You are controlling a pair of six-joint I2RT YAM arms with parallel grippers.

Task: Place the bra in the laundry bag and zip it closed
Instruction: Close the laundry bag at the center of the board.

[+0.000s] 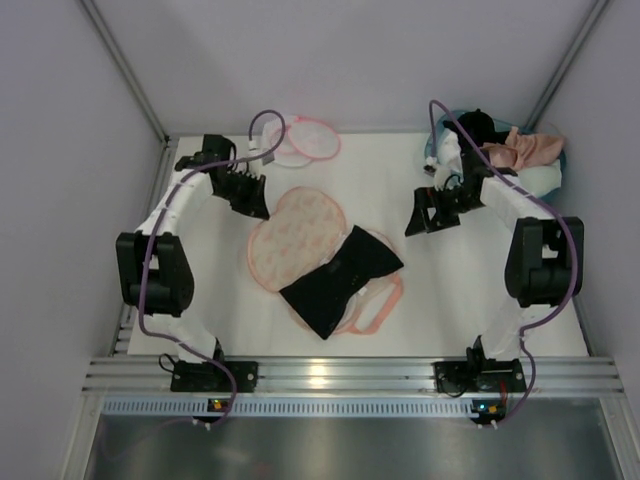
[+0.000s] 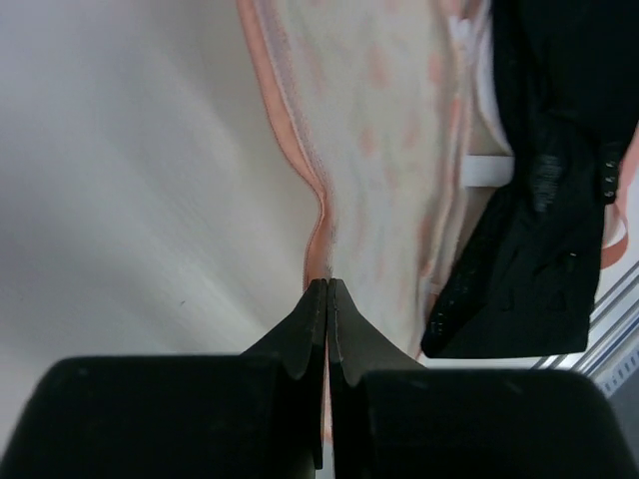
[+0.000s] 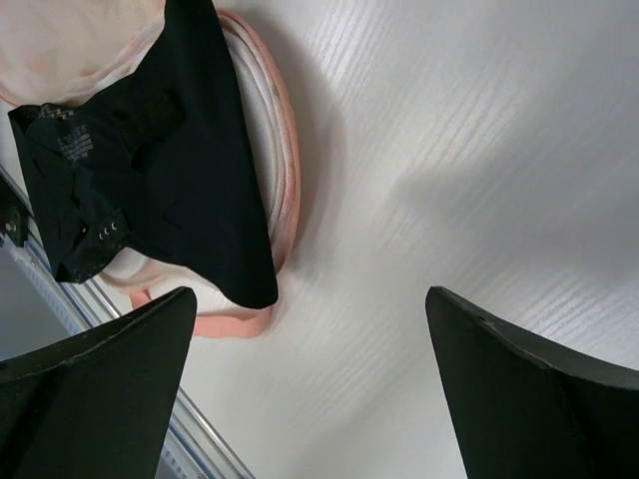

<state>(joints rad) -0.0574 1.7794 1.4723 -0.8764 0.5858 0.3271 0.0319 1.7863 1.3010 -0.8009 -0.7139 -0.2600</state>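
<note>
A salmon-pink cloth [image 1: 527,149] lies in the teal basket [image 1: 548,182] at the back right. At the back centre lies a round white mesh item with a pink rim. My left gripper [image 1: 260,210] [image 2: 327,284] is shut on the pink trim of the open orange-printed laundry bag, at its far left edge. Right of that bag, my right gripper [image 1: 425,222] [image 3: 311,294] hangs open over bare table with nothing between its fingers. Both wrist views show the black bra and the laundry bag.
The black bra [image 1: 340,280] [image 2: 539,249] [image 3: 170,150] lies across the laundry bag's near half, whose pink rim [image 3: 285,170] shows beside it. A dark item sits in the basket beside the salmon-pink cloth. White walls close in on three sides, and a metal rail runs along the near edge.
</note>
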